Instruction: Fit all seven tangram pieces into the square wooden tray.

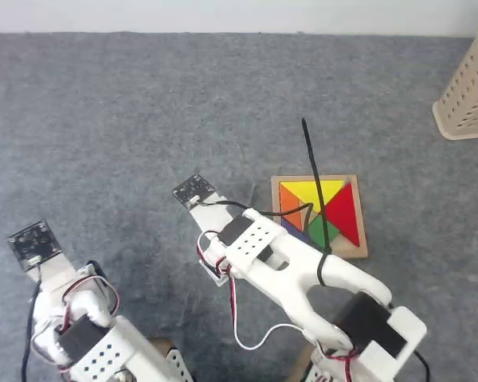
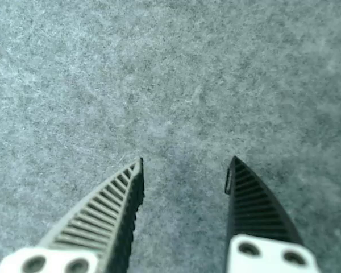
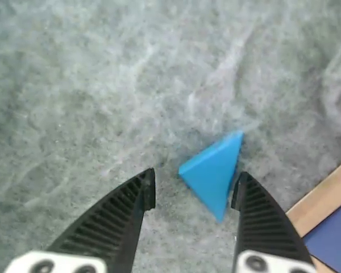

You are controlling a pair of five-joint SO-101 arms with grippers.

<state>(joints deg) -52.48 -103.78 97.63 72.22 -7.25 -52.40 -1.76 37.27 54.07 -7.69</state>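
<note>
1. Right jaws apart, low over the counter, straddling the blue triangle; it lies flat, hard against or just beside one jaw (cannot tell which), with a gap to the other; likely lined up to close on it, since it sits outside the tray.
2. Tray corner near the triangle; dark blue piece seated inside.
3. High view: yellow piece, red piece, orange piece and green piece in the tray; right arm hides its near corner; task judged nearly done.
4. Left jaws apart over bare counter, holding nothing, well apart from the tray; probably parked clear.
5. Perforated basket at the far edge.
</note>
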